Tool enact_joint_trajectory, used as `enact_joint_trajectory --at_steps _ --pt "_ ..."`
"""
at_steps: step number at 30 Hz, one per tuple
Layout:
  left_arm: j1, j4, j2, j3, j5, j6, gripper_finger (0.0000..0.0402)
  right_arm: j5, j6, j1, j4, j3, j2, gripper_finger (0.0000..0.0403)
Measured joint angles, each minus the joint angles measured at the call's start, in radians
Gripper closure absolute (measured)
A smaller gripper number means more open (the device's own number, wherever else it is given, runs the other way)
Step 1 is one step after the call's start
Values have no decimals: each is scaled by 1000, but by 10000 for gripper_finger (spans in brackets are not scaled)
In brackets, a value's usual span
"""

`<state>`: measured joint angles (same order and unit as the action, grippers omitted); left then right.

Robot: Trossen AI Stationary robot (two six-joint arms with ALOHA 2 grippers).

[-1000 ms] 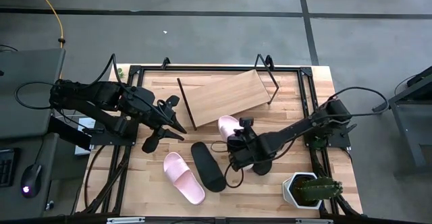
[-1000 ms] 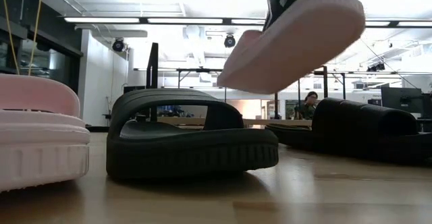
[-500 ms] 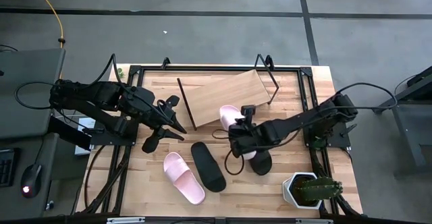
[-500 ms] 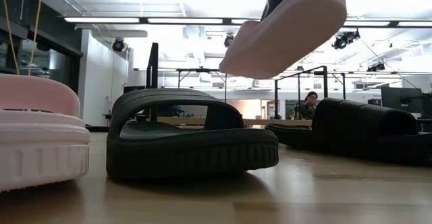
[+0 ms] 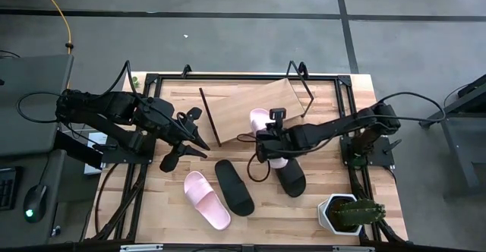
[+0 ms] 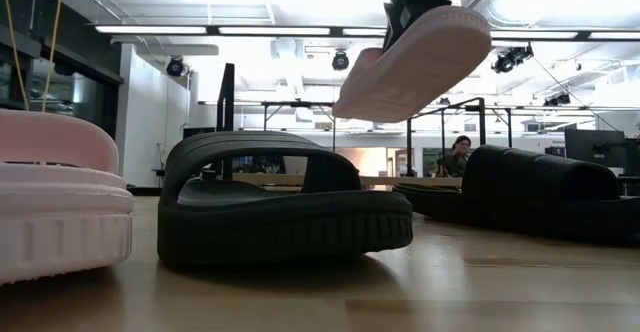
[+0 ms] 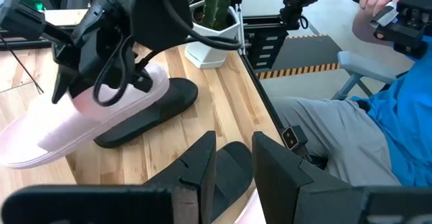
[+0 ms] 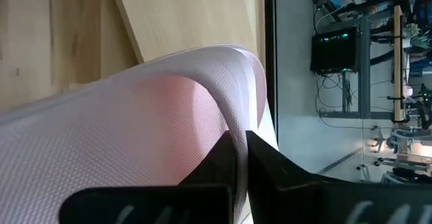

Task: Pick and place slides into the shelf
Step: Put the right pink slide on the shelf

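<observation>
— Grey floor all round, with dark seams and a yellow cable at the far left; what sits in the middle?

— One pale wooden desk (image 5: 175,206) of planks inside a black frame. On its left side the left claw (image 5: 199,141) hangs over bare wood, fingers part-way apart with nothing between them.

— And the slides?

— Near the front edge, one pink slide (image 5: 206,200) lies flat, and just beside it, to the right, a black slide (image 5: 234,187). Farther right a second black slide (image 5: 289,177) lies flat too. The other pink slide (image 5: 263,133) is up in the air, clear of the wood; the right claw (image 5: 267,147) is clamped tight on its strap.

— Where is the shelf?

— Behind that lifted slide, at the back of the desk: the shelf (image 5: 250,105) is a tilted light board on thin black wire. The slide's toe is just at its front edge.

— Anything else?

— A potted cactus (image 5: 348,212) at the front right corner. From desk height: ceiling strip lights, black stands, and a person seated in the distance.
</observation>
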<state>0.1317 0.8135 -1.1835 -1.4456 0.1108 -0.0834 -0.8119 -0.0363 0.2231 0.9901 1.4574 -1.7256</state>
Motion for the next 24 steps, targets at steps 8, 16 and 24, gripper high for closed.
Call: enact_joint_trajectory --at_steps 8,16,24 --pt "0 0 0 0 0 0 318 5 -47 -33 -16 0 0 403" --pt "0 0 0 0 0 4 318 69 -133 -71 -122 0 0 403" --pt "0 0 0 0 0 8 318 68 -208 -113 -199 0 0 403"
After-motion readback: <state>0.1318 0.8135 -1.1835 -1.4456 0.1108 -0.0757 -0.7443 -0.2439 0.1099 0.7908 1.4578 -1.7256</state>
